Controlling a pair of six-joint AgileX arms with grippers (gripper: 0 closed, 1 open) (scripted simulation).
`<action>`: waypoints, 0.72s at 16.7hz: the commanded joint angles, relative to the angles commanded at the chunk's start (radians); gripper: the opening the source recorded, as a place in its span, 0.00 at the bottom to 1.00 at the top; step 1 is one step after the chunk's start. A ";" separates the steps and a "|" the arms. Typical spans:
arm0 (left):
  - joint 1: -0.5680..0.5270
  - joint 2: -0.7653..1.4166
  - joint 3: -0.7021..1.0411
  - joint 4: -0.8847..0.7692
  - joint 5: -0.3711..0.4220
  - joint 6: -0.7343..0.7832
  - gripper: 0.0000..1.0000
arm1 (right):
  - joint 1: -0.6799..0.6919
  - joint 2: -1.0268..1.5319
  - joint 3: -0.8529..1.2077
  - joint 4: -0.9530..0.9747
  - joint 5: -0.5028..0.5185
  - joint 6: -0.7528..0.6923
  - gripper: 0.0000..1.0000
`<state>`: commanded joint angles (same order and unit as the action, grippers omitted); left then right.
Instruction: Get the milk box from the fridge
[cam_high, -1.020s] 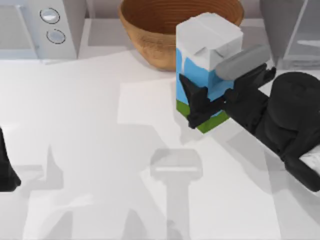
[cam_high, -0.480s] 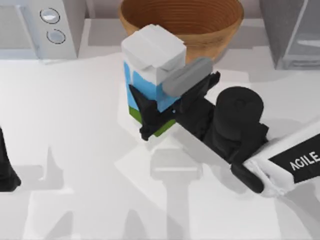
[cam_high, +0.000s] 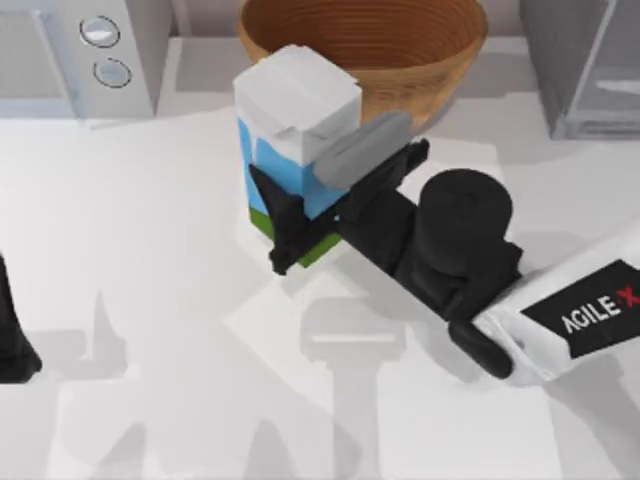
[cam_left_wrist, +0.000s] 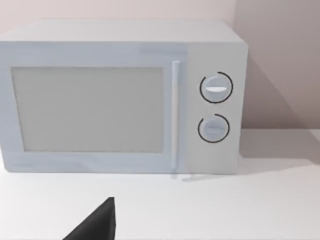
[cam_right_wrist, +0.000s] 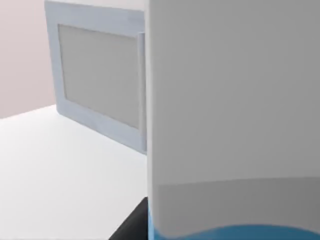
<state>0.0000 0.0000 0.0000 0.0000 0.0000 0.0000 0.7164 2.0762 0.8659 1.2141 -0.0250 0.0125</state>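
Milk box (cam_high: 296, 130) is clear of the fridge (cam_high: 585, 65), which sits at the table's far right corner; carton's upright, in front of the wooden bowl (cam_high: 365, 45), near mid-table; my right gripper (cam_high: 335, 200) is pinching it low on the blue sides, one finger each side, green base just under the grip; can't tell from above whether the base is touching the table (cam_high: 150, 300) or hanging just off it. Left arm (cam_high: 12, 345) parked at the left edge, its wrist cam facing the microwave (cam_left_wrist: 122, 95). Risks as I judge them: grip is low w/ a tall top, so a quick swing could tip the carton; it's also close to the bowl rim, so drifting back could knock it; letting go above the table = topple.
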 joint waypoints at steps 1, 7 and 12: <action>0.000 0.000 0.000 0.000 0.000 0.000 1.00 | 0.000 0.023 0.023 0.001 0.002 -0.001 0.00; 0.000 0.000 0.000 0.000 0.000 0.000 1.00 | 0.004 0.150 0.131 -0.006 0.006 0.008 0.00; 0.000 0.000 0.000 0.000 0.000 0.000 1.00 | 0.005 0.203 0.198 -0.001 0.009 0.000 0.00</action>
<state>0.0000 0.0000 0.0000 0.0000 0.0000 0.0000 0.7216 2.2795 1.0642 1.2132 -0.0163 0.0125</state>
